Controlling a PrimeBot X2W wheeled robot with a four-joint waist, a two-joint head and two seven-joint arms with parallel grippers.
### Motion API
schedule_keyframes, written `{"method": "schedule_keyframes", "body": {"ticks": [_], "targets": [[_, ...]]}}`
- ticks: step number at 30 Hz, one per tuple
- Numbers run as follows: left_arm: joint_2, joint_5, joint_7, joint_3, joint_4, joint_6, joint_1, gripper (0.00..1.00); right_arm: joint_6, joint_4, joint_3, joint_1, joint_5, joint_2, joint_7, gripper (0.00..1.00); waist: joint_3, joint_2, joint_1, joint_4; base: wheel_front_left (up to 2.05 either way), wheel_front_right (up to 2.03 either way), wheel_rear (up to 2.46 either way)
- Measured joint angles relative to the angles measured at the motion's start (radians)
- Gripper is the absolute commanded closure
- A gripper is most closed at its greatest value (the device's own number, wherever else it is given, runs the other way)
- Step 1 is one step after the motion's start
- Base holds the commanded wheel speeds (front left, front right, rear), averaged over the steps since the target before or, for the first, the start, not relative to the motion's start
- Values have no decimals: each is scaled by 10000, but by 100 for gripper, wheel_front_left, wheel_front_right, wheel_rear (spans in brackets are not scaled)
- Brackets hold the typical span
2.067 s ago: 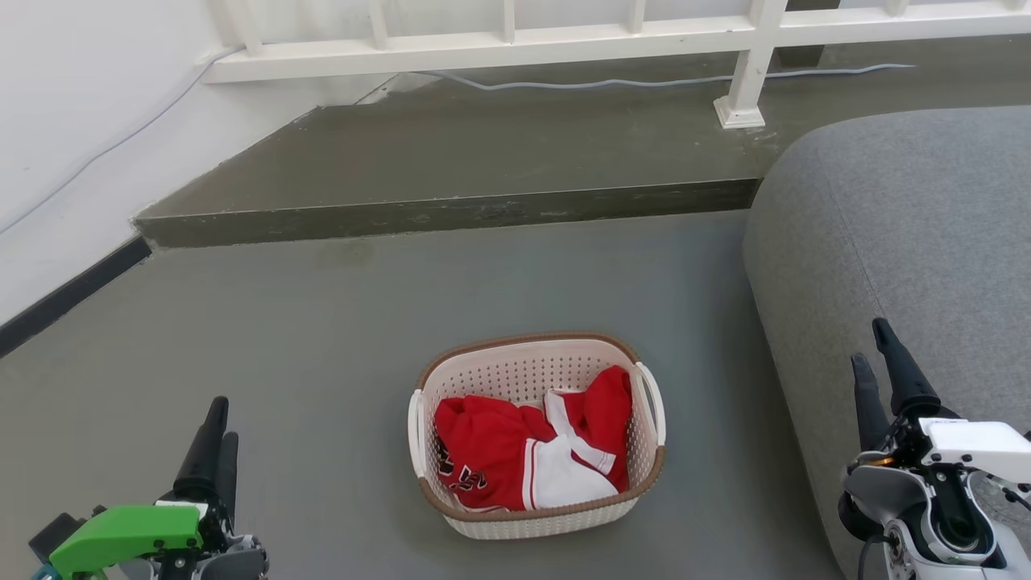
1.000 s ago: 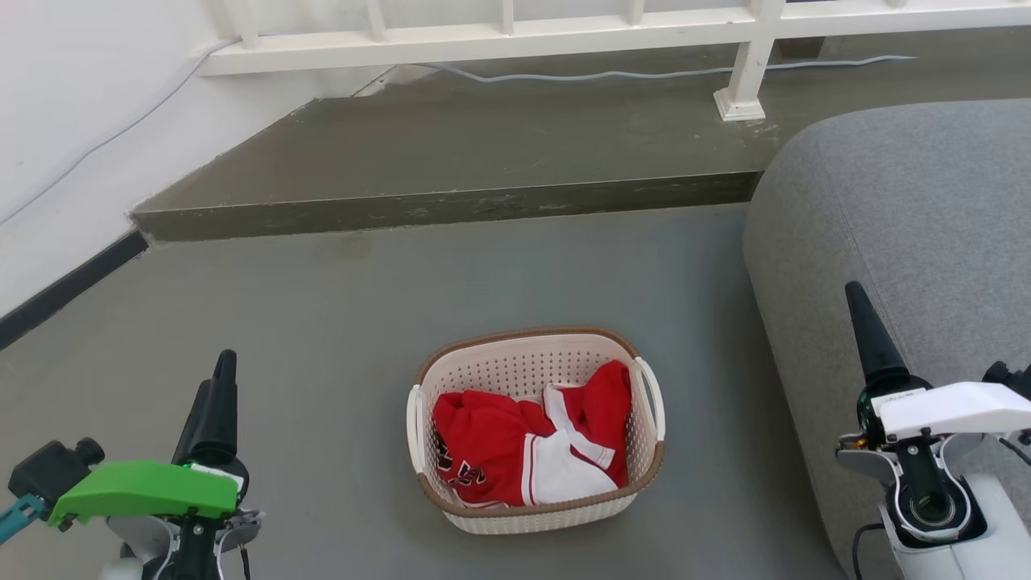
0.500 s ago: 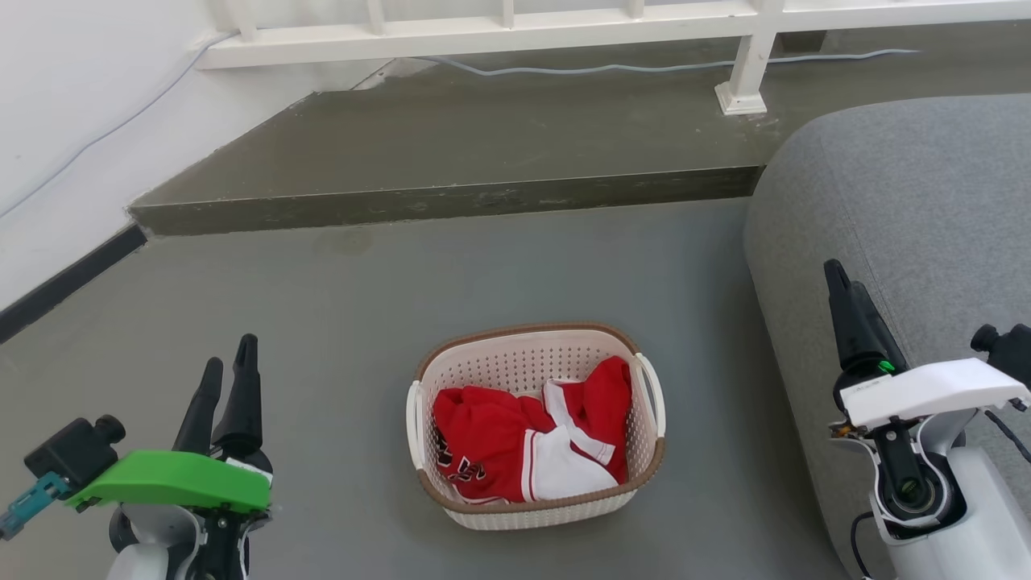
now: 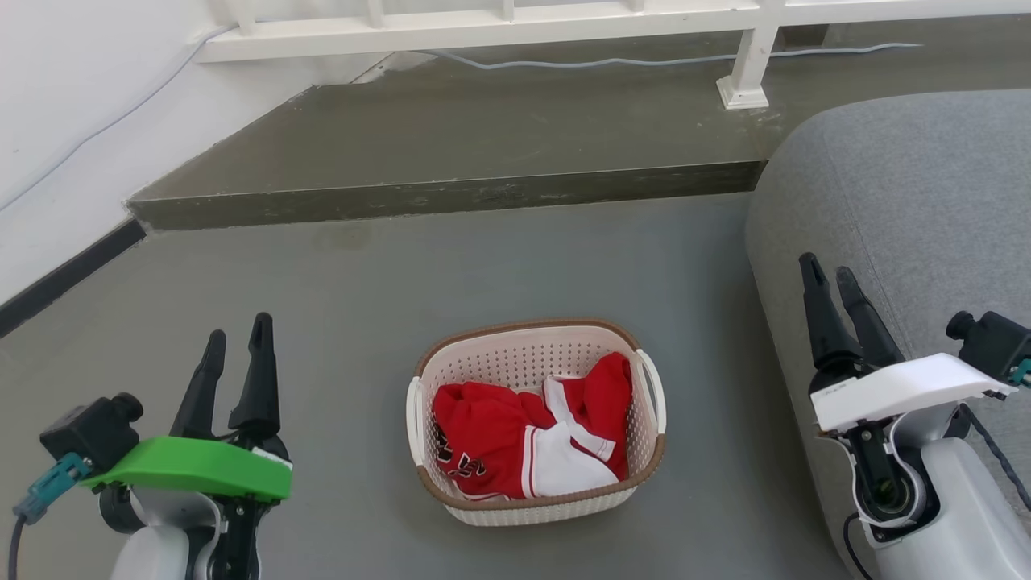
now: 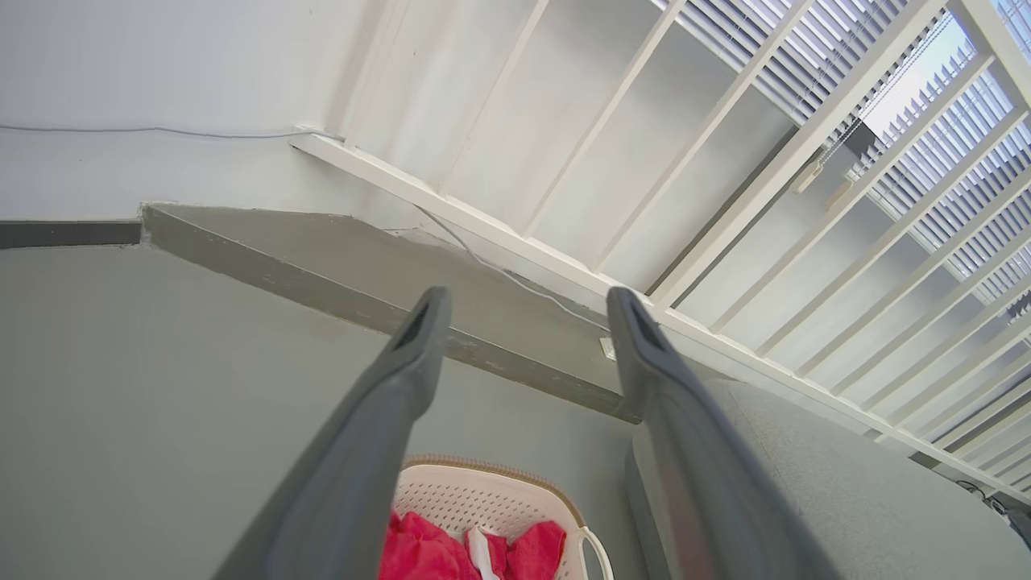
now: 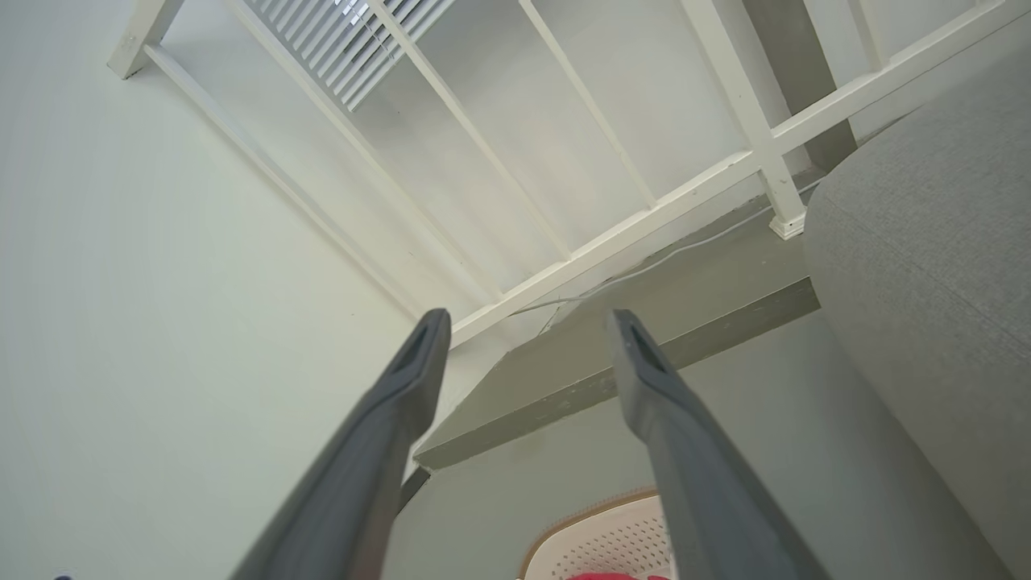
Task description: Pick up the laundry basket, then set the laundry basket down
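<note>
The laundry basket (image 4: 515, 364), cream-white and perforated with a brown rim, rests on the grey floor between my two arms. Red and white clothes (image 4: 523, 443) lie inside it. My left gripper (image 4: 238, 332) is open and empty, well to the left of the basket. My right gripper (image 4: 830, 271) is open and empty too, off to the right in front of the grey sofa. The left wrist view catches the basket (image 5: 483, 499) low between my left gripper's (image 5: 523, 302) fingers. A bit of its rim (image 6: 600, 515) shows at the bottom of the right wrist view under my right gripper (image 6: 523, 322).
A large grey sofa (image 4: 910, 209) rises close on the right of the basket. A raised concrete step (image 4: 451, 197) crosses the floor behind it, with a white railing (image 4: 515, 28) and a cable on top. A white wall (image 4: 56, 121) with dark skirting runs along the left.
Both arms have risen and reached forward. The two grippers have stayed open. The basket stays in place; the camera has tilted slightly.
</note>
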Motion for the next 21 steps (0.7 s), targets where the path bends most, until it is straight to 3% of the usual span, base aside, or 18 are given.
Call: {"method": "schedule_keyframes", "body": {"ticks": [21], "targets": [[-54, 2631, -660, -272, -355, -2, -163, 0, -82, -284, 466, -208, -2780, 13, -639, 0, 74, 0, 0, -11, 0, 0, 0]]}}
